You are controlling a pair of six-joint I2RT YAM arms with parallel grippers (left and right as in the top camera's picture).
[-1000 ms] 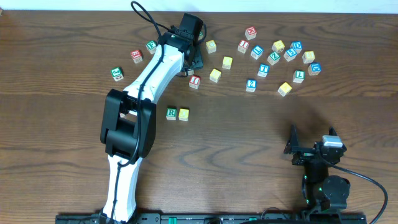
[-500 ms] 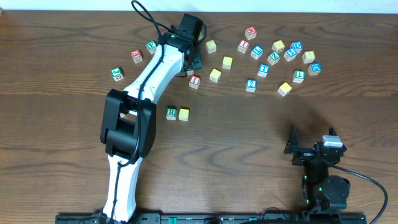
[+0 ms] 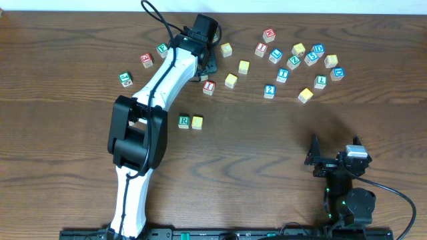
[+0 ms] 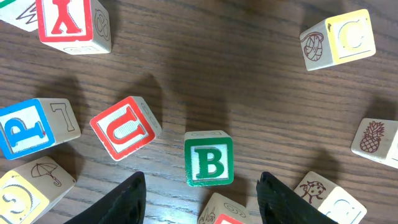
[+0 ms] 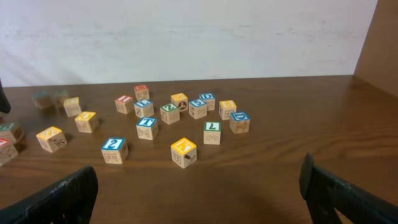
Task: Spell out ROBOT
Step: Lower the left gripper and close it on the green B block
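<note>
Your left gripper (image 4: 200,182) is hanging open, jaws hovering above the green B cube (image 4: 209,158) without touching. Your right gripper (image 5: 198,171) is sitting wide open, loose cubes (image 5: 183,152) well ahead

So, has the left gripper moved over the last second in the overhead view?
No. The left gripper sits at the same spot beside the small wooden cube with the red letter I.
</note>
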